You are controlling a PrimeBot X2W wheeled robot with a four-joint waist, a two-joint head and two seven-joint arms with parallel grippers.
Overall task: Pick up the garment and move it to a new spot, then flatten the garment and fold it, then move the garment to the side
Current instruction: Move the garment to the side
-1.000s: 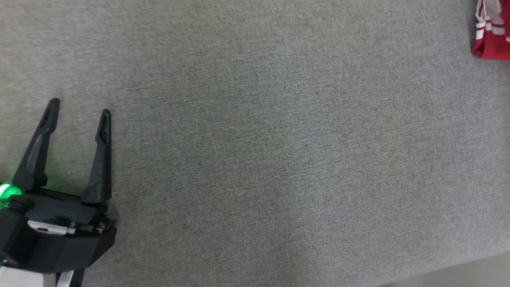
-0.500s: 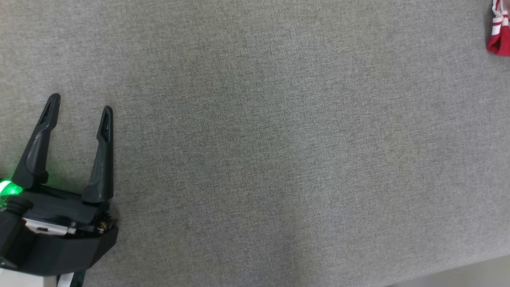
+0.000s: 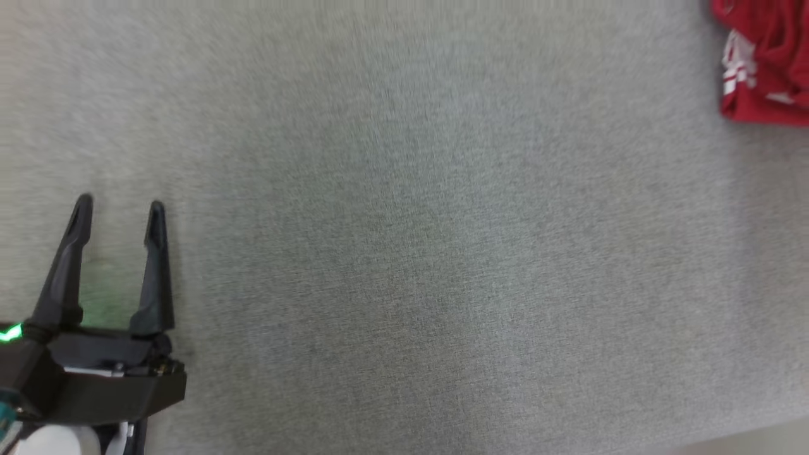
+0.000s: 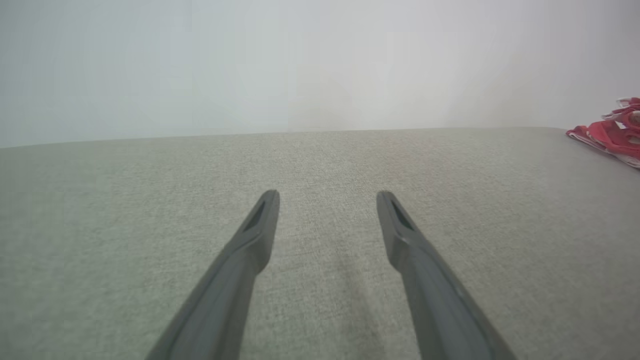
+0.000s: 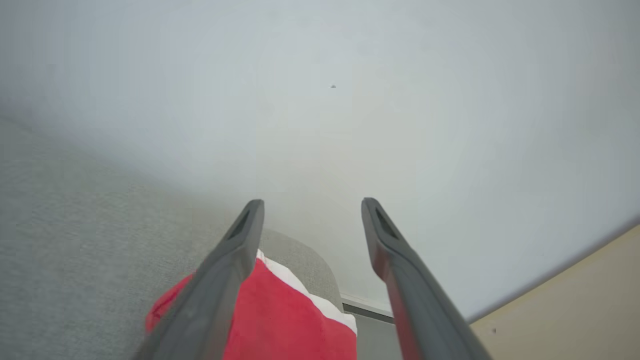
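A red garment [image 3: 768,63] with white stripes lies crumpled at the far right top of the head view, on the grey fabric surface [image 3: 411,253]. My left gripper [image 3: 119,207] hovers at the lower left, far from it, open with nothing between its fingers. In the left wrist view the garment [image 4: 612,132] shows at the right edge, well beyond the open left gripper [image 4: 327,196]. In the right wrist view my right gripper [image 5: 310,204] is open above the garment [image 5: 285,320], which lies near a rounded corner of the surface.
A pale wall [image 4: 320,65] rises behind the surface's far edge. The front edge runs along the lower right of the head view, with pale floor [image 3: 758,442] beyond it. A grey floor [image 5: 565,305] shows past the corner in the right wrist view.
The head view has shifted, so more of the red garment shows at the upper right. The left gripper sits lower in the picture, its fingers still fully open.
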